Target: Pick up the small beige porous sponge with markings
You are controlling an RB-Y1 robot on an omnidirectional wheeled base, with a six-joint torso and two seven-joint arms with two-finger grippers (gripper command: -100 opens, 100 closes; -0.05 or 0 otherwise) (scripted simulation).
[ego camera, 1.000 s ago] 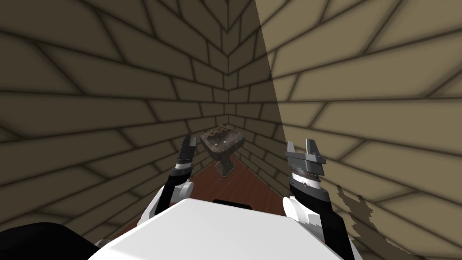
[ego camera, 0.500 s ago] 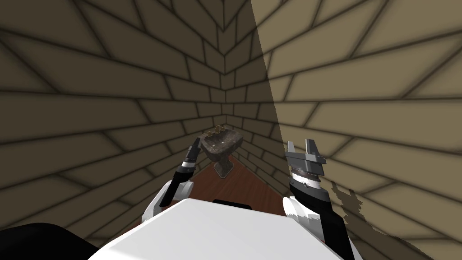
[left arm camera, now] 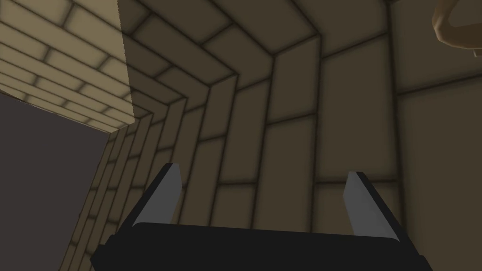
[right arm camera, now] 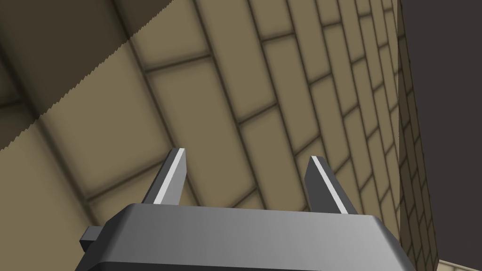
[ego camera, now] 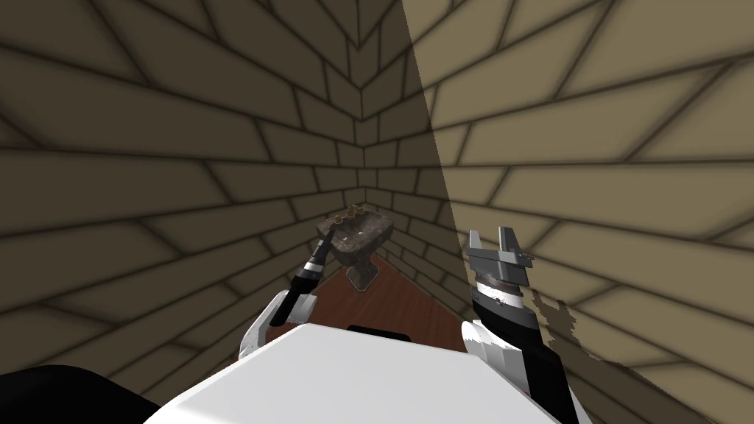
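Note:
A dark mottled pedestal sink [ego camera: 358, 239] stands in the corner of the tiled walls, with small brass taps [ego camera: 346, 215] at its back rim. A few pale specks lie in its basin, too small to identify. My left gripper [ego camera: 328, 230] reaches to the sink's left rim. In the left wrist view that gripper [left arm camera: 263, 197] is open, facing wall tiles, with a beige curved object [left arm camera: 454, 23] at the corner. My right gripper [ego camera: 495, 243] is held upright to the right of the sink, apart from it. The right wrist view shows it [right arm camera: 247, 181] open and empty against the lit wall.
Tan tiled walls close in on both sides and meet behind the sink. A narrow strip of reddish-brown floor [ego camera: 401, 298] runs from me to the pedestal. A black area [ego camera: 59, 390] lies at the lower left.
My left arm has stretched forward and inward, its gripper going from beside the sink to its left rim. The head view has shifted slightly. The right arm has stayed put.

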